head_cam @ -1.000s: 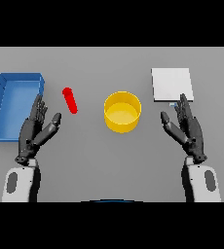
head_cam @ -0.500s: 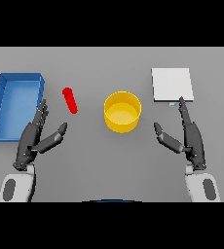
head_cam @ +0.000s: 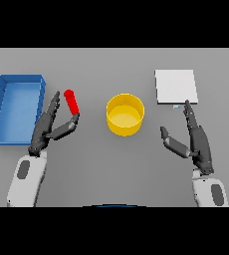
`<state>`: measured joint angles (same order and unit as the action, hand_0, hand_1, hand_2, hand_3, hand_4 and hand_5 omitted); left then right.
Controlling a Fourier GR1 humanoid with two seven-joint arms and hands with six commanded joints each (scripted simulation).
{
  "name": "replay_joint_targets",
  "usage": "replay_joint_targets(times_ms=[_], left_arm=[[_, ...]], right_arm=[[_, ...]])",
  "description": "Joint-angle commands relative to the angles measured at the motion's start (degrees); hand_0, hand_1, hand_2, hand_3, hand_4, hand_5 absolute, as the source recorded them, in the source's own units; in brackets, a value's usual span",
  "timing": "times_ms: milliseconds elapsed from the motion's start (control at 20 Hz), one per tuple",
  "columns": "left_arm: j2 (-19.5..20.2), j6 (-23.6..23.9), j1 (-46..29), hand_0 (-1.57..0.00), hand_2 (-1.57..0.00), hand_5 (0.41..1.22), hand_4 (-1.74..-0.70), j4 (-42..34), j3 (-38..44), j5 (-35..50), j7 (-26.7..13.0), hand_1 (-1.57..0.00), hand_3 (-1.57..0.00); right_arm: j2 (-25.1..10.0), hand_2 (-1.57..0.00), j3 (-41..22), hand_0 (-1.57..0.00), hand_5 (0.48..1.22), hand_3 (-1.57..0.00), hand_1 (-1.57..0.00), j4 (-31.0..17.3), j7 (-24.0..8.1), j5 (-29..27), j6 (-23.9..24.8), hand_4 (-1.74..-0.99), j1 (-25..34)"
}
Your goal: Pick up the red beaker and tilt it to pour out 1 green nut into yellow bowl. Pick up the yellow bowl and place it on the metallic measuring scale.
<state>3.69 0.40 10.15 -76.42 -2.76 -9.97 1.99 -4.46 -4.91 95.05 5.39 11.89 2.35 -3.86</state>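
The red beaker (head_cam: 71, 101) stands on the grey table left of centre. My left hand (head_cam: 49, 127) is open just below and left of it, fingers pointing up beside it and thumb reaching toward its base, not clearly touching. The yellow bowl (head_cam: 125, 115) sits at the table's middle; I cannot see a nut. The metallic measuring scale (head_cam: 175, 86) lies flat at the back right. My right hand (head_cam: 195, 139) is open below the scale, fingers pointing toward it, thumb spread left.
A blue bin (head_cam: 16, 107) stands at the far left, close beside my left hand.
My left hand has moved up and right toward the red beaker. My right hand has shifted slightly and turned more edge-on, with its thumb spread.
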Motion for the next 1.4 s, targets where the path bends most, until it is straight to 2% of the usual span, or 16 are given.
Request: replay_joint_targets(times_ms=[0,150,400,600,750,1050,1100,1150,1200,1250,1350], left_arm=[[-0.17,0.40,2.02,0.00,0.00,0.660,-1.25,2.41,0.59,-0.03,0.41,0.00,0.00],[-0.35,0.68,5.44,0.00,0.00,0.677,-1.27,7.31,1.51,-0.12,2.16,0.00,0.00],[-0.89,1.40,10.46,0.00,0.00,0.689,-1.30,12.86,2.50,-0.37,2.71,0.00,0.00],[-0.57,1.82,14.47,0.00,0.00,0.684,-1.29,18.50,3.54,-0.87,3.41,0.00,0.00],[-1.00,1.90,16.65,0.00,0.00,0.683,-1.29,20.77,3.89,-0.82,3.47,0.00,0.00],[-1.85,1.64,20.13,0.00,0.00,0.704,-1.35,26.53,6.30,1.03,7.58,0.00,0.00],[-2.24,1.96,20.17,0.00,-0.07,0.724,-1.38,26.92,6.88,1.57,8.84,-0.03,-0.03],[-2.44,2.33,21.15,-0.12,-0.18,0.750,-1.41,28.39,7.75,2.10,9.27,-0.15,-0.12],[-2.62,2.60,21.74,-0.29,-0.36,0.783,-1.45,29.33,8.61,2.76,9.36,-0.33,-0.29],[-2.72,3.50,22.66,-0.44,-0.52,0.871,-1.45,30.17,9.05,2.71,8.69,-0.48,-0.55],[-2.88,4.67,22.88,-0.84,-0.90,0.997,-1.54,30.67,8.37,1.44,8.36,-0.87,-0.84]], right_arm=[[0.17,0.00,-0.46,0.00,0.635,0.00,0.00,0.58,0.57,0.53,0.19,-1.281,-0.17],[0.15,0.00,-0.66,0.00,0.635,0.00,0.00,0.79,0.40,0.96,0.31,-1.268,-0.51],[0.08,0.00,-0.18,0.00,0.642,0.00,0.00,0.34,-0.89,0.54,0.32,-1.270,0.19],[0.26,0.00,-0.04,0.00,0.643,0.00,0.00,0.36,0.37,0.37,0.48,-1.269,-0.48],[0.59,0.00,-0.16,0.00,0.638,0.00,0.00,0.26,-0.19,0.30,0.49,-1.265,-0.02],[-0.17,0.00,0.19,0.00,0.641,0.00,0.00,0.48,-0.82,0.29,0.30,-1.261,-0.34],[-0.36,0.00,0.27,0.00,0.642,0.00,0.00,0.58,-0.62,0.55,0.50,-1.259,-0.33],[-0.10,0.00,0.10,0.00,0.642,0.00,0.00,0.90,-0.32,0.27,0.32,-1.260,-0.78],[0.48,0.00,-0.50,0.00,0.644,0.00,0.00,1.34,0.21,0.97,0.80,-1.258,-1.24],[0.49,0.00,-0.45,0.00,0.645,0.00,0.00,1.45,0.15,1.40,1.26,-1.257,-1.33],[0.28,0.00,-0.21,0.00,0.646,0.00,0.00,0.56,-0.22,1.40,1.20,-1.256,-0.95]])
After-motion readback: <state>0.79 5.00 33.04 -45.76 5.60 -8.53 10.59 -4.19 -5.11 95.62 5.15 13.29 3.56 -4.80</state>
